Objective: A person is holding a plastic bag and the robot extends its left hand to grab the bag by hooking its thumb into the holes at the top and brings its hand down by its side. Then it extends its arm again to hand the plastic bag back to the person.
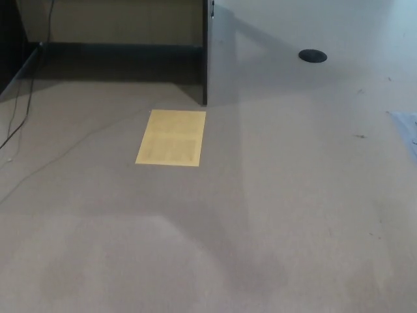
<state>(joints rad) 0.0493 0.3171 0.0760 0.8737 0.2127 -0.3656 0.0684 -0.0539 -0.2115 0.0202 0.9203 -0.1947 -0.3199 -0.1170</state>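
Observation:
No plastic bag, no person and no part of the robot shows in the head view. Neither of my hands is in the picture. The camera looks down at a grey carpeted floor (273,215) with a soft shadow across its lower middle.
A yellow sheet of paper (171,137) lies flat on the floor. A dark partition edge (204,59) stands behind it, with a dark baseboard (111,47) to its left. A thin cable (26,104) runs along the left. A black round disc (313,56) lies far right; something pale (407,127) shows at the right border.

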